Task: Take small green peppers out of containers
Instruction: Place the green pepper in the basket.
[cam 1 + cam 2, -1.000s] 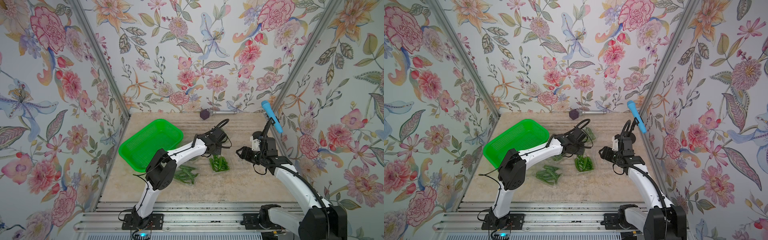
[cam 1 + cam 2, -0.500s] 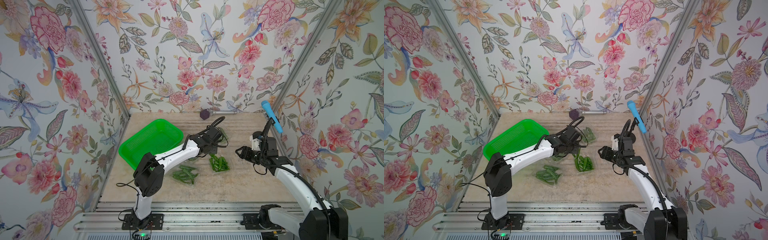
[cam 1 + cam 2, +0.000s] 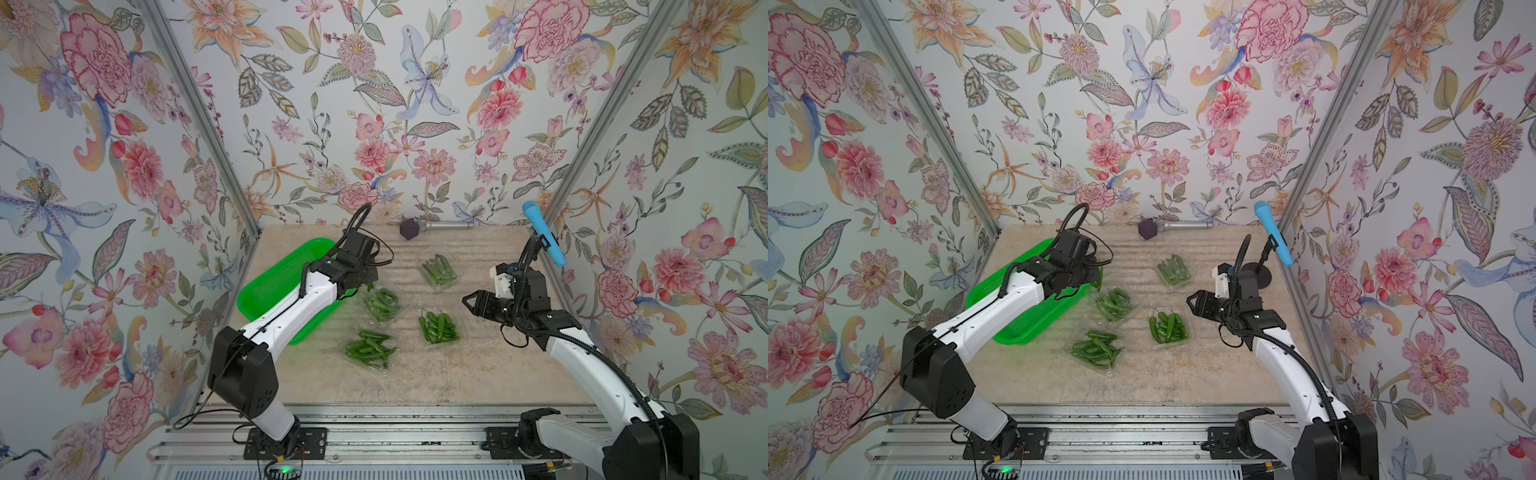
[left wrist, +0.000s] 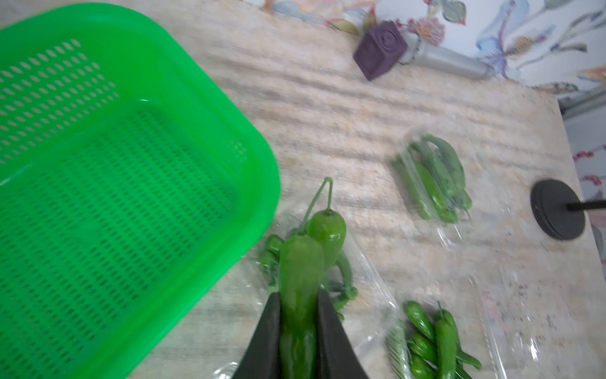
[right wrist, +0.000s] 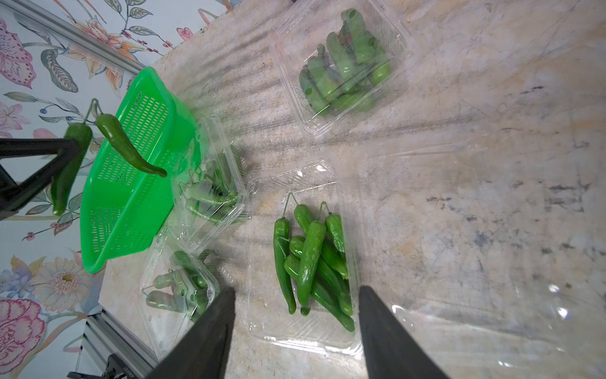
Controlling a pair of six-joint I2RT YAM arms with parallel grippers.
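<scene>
Left gripper [image 4: 298, 295] is pinching one small green pepper [image 4: 300, 262] at its middle, lifted over the table [image 3: 457, 374]. A second pepper [image 4: 328, 236] hangs beside it, and their stems seem joined. The gripper is just beside the rounded corner of the green basket [image 4: 262, 157], above the clamshell box [image 3: 380, 303] that lies nearest to this rim. Right gripper [image 5: 296, 290] is spread wide and holds nothing, and its fingers point toward the open box [image 3: 438, 328], whose lid lies flat on the table. There is free room along the near edge of the table. At the back edge lies a purple cube [image 3: 409, 229] on a grey handle, and at the right edge stands a blue microphone [image 3: 544, 237]. All four boxes contain peppers — the far box [image 3: 438, 270] has its lid shut over them, and the front left box [image 3: 370, 351] is heaped. Whether that box's lid is open or shut I cannot tell.
</scene>
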